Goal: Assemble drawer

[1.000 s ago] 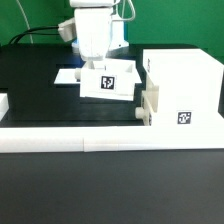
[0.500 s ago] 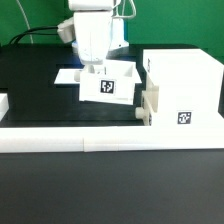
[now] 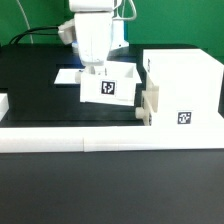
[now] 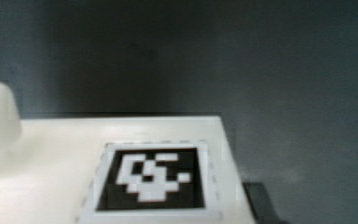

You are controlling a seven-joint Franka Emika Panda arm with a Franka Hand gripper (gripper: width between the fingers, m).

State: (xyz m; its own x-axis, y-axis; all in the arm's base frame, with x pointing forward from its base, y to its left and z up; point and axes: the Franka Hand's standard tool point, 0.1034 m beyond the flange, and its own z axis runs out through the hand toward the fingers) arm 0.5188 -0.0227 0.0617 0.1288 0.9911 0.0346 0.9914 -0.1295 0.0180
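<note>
A small white drawer box [image 3: 108, 88] with a black marker tag on its front is held above the middle of the black table. My gripper [image 3: 97, 70] comes down from above onto its rear wall and is shut on it. The large white drawer housing [image 3: 185, 85], also tagged, stands just to the exterior view's right of the box, with a small gap between them. In the wrist view the box's white panel [image 4: 158, 133] and its tag [image 4: 155, 178] fill the lower part. One dark finger [image 4: 258, 203] shows at the panel's edge; the other is hidden.
The marker board [image 3: 66, 76] lies flat on the table behind the box, toward the exterior view's left. A long white wall [image 3: 80, 138] runs along the table's front. A white part [image 3: 3, 103] shows at the left edge. Small white pieces [image 3: 149, 100] stick out from the housing's side.
The drawer box has shifted slightly toward the exterior view's right and toward the front wall, with my gripper on it. The housing has not moved.
</note>
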